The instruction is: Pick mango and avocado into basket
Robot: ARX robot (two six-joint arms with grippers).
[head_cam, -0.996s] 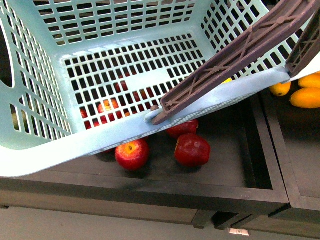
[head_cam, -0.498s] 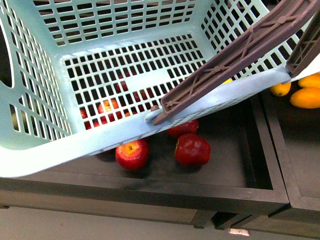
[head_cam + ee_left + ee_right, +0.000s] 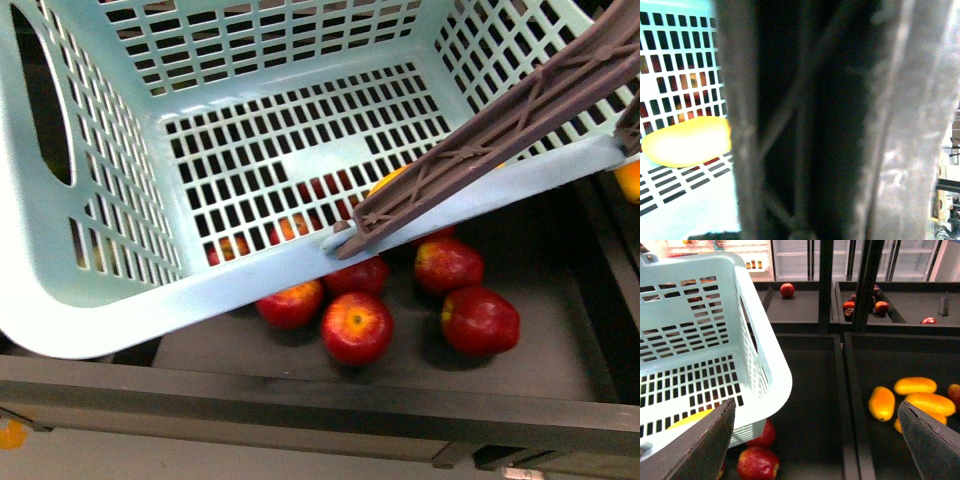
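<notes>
- Shifting basket (image 3: 130, 300) and apples (image 3: 355, 327) rightward across front view; carrying mango (image 3: 687, 140) inside.
- Likely heading off seeking avocado, nowhere showing.
- Holding right gripper (image 3: 816, 404) spread wide, empty; hiding left gripper, so not telling its grip.

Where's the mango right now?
The mango lies inside the basket on its slotted floor. In the front view only a sliver of it shows, right of centre, just behind the brown handle.

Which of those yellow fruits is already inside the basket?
The mango lying on the basket's slotted floor; the other yellow fruits sit outside it, loose in the dark bin alongside.
</notes>
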